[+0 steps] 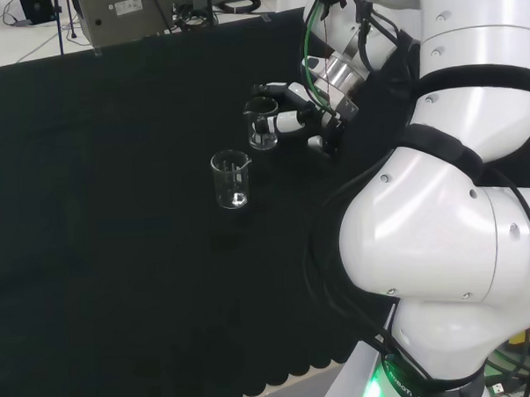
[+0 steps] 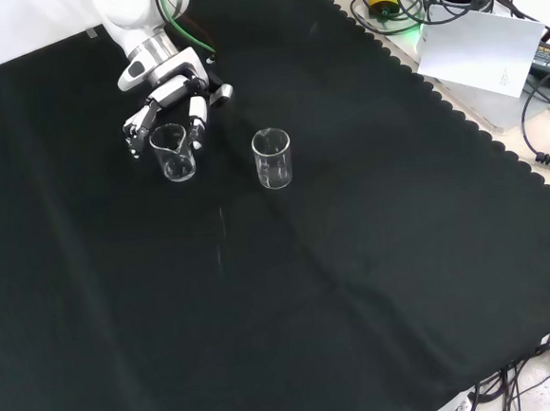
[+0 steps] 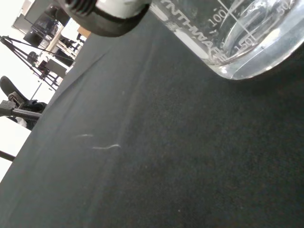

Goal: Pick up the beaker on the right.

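Two clear glass beakers stand apart on the black cloth. One beaker sits inside the hand, whose black and white fingers curl round it on both sides. Its base with printed marks is very close in the wrist view, with a fingertip beside it. I cannot tell whether this beaker rests on the cloth or is just off it. The other beaker stands free, to the right of the hand in the front view.
The arm's big white links stand at the right of the head view. The scalloped edge of the cloth runs along the right of the front view, with a sheet of paper and cables beyond it.
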Robot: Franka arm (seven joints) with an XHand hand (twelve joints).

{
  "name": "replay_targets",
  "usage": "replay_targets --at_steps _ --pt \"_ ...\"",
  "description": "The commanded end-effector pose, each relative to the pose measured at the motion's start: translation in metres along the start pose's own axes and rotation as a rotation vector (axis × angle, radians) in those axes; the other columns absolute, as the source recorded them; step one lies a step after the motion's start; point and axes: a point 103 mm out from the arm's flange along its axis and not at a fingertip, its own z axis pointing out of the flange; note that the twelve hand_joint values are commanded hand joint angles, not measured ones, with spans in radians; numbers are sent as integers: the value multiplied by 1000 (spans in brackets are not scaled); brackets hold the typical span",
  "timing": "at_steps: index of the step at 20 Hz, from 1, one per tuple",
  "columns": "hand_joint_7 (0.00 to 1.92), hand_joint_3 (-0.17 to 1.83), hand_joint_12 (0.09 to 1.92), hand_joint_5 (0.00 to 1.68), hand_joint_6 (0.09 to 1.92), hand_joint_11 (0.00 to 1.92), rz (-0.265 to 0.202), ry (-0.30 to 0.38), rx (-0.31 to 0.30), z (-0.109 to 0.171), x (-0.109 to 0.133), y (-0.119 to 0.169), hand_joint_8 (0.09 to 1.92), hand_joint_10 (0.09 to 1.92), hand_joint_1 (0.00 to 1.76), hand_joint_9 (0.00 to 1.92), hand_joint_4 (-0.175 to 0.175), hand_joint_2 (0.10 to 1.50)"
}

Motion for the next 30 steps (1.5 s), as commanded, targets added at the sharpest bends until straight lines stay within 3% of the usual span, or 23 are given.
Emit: replay_targets --at_steps 1,8,19,26,30 --pt "310 -175 1371 393 480 73 -9 -5 11 4 5 1 744 566 940 451 -28 871" --pt "325 -175 1374 328 754 83 13 -3 10 9 2 4 749 569 950 473 -27 877" --pt "344 -175 1376 324 797 114 14 37 11 14 3 6 756 580 974 506 -28 887" --pt "407 -175 1354 407 895 172 37 49 19 21 -2 4 746 569 1004 569 -26 915" --pt "478 -175 1343 561 918 214 71 19 -29 19 -1 3 729 562 1032 597 -26 958"
